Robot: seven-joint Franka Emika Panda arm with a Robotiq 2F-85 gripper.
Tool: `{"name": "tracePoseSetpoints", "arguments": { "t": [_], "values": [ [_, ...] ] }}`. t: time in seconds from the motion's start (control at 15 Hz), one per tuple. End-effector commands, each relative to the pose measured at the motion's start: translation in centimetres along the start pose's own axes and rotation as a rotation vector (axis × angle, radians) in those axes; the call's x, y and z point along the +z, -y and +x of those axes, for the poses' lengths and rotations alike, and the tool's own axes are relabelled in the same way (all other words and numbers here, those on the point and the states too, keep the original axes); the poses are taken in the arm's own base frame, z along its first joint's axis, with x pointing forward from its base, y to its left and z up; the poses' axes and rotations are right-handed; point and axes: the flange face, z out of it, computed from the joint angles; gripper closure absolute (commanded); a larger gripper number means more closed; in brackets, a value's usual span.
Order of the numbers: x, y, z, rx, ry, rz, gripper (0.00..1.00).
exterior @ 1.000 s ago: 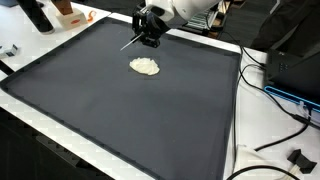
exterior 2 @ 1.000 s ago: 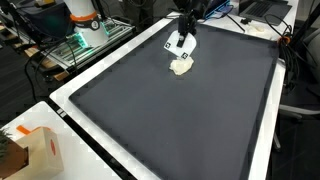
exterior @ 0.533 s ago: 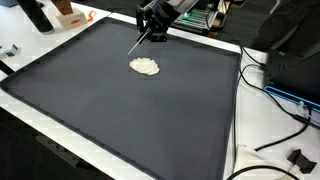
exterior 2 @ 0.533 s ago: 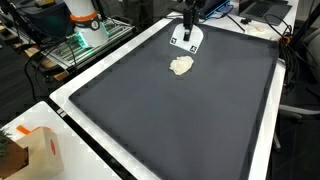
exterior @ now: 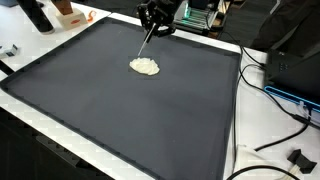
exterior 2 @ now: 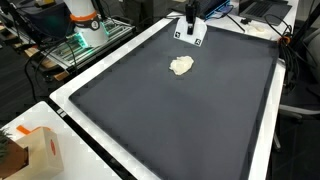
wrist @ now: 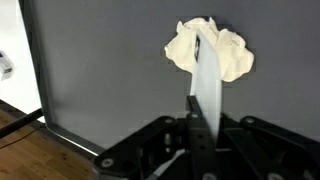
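Dark grey matte mat (exterior: 120,110) covers most of the white table (exterior: 250,105). Above its far side hangs the gripper (exterior: 157,17), jaws pinched shut on a thin, flat white strip (wrist: 207,85). A crumpled cream wad (exterior: 145,66) lies on the mat beneath, untouched.

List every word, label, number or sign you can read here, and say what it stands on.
None can be read in any view.
Beige box: any print is too blurred to read.
White plate by the gripper: too small to read.
White strip held in the gripper, cream lump, dark mat: no writing shows.
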Motion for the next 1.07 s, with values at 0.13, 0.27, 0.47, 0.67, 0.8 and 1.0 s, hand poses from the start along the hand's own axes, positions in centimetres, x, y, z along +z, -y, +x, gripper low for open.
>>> {"name": "tracePoseSetpoints", "arguments": {
  "t": [0.13,0.27,0.47,0.67,0.8,1.0],
  "values": [
    [-1.1,-1.3,-1.3,-0.019,-0.008,0.151,0.99],
    [-1.4,-1.6,-1.5,-0.026,-0.012,0.196,0.99],
    [-1.7,-2.0,-1.7,-0.027,-0.014,0.247,0.99],
    [-2.1,-2.3,-1.8,-0.045,-0.032,0.29,0.99],
    [-2.0,-1.9,-0.8,-0.039,-0.02,0.263,0.96],
    [-2.1,-2.0,-1.0,-0.042,-0.025,0.269,0.96]
  ]
}}
